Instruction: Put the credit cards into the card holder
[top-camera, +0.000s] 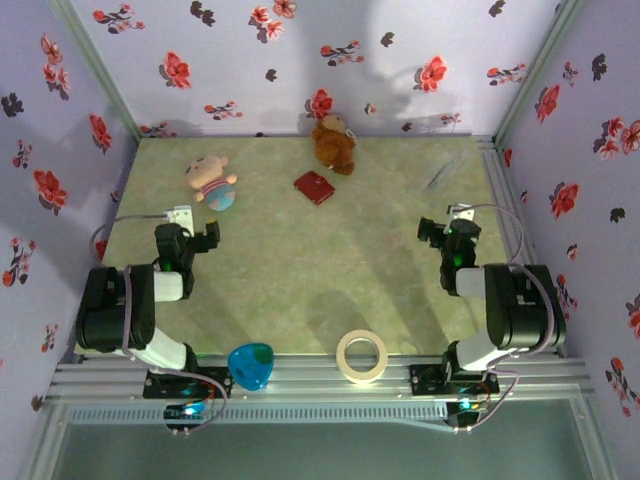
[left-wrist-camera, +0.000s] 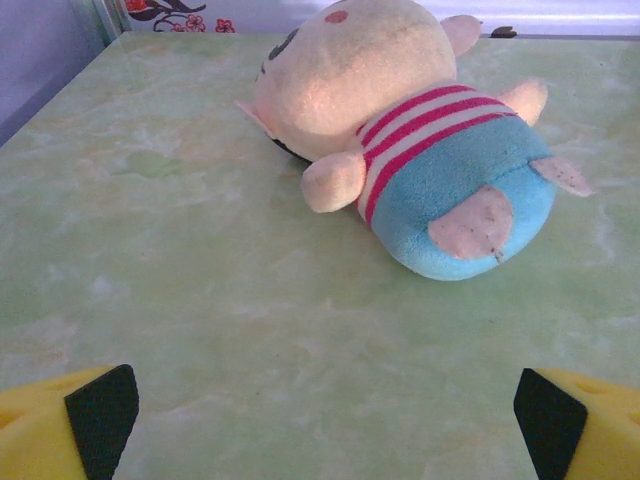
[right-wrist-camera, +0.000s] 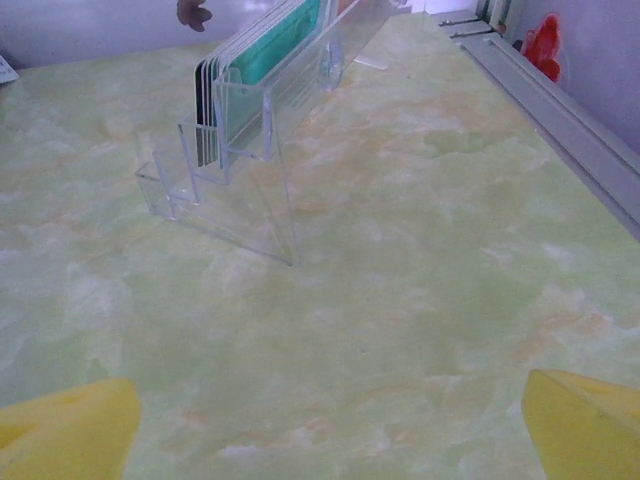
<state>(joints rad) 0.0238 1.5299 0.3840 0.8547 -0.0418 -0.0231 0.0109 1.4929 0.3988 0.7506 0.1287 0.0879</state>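
Top external view: a pale green marbled table (top-camera: 300, 290) in a flower-papered enclosure, with two robot arms at its near edge. We judge the task has not begun, since no card has reached the wallet.

The left gripper (left-wrist-camera: 320, 415) has its yellow, black-padded fingers spread wide with nothing between them. The right gripper (right-wrist-camera: 330, 415) is likewise spread wide and empty.

The credit cards (right-wrist-camera: 285, 45), thin flat rectangles with a teal face showing, stand on edge in the farthest slot of a clear tiered acrylic stand (right-wrist-camera: 230, 190). The stand sits ahead of the right gripper and a little to its left, well apart from the fingers. We cannot count the cards because their edges blur together.

The card holder (top-camera: 314, 187), a small dark-red squarish wallet, lies flat a little ahead of the right gripper and well off to its left. From the left gripper it is ahead and to the right. It looks folded shut, though it is too small to be sure.

A plush pig toy in a red-striped shirt and blue trousers (left-wrist-camera: 420, 170) lies directly ahead of the left gripper and is no part of the job.

Next, in our judgement, the right gripper should travel forward to the stand and pinch the top edge of a single card. That needs fine aim, as the cards are packed closely. The wallet probably needs opening too.
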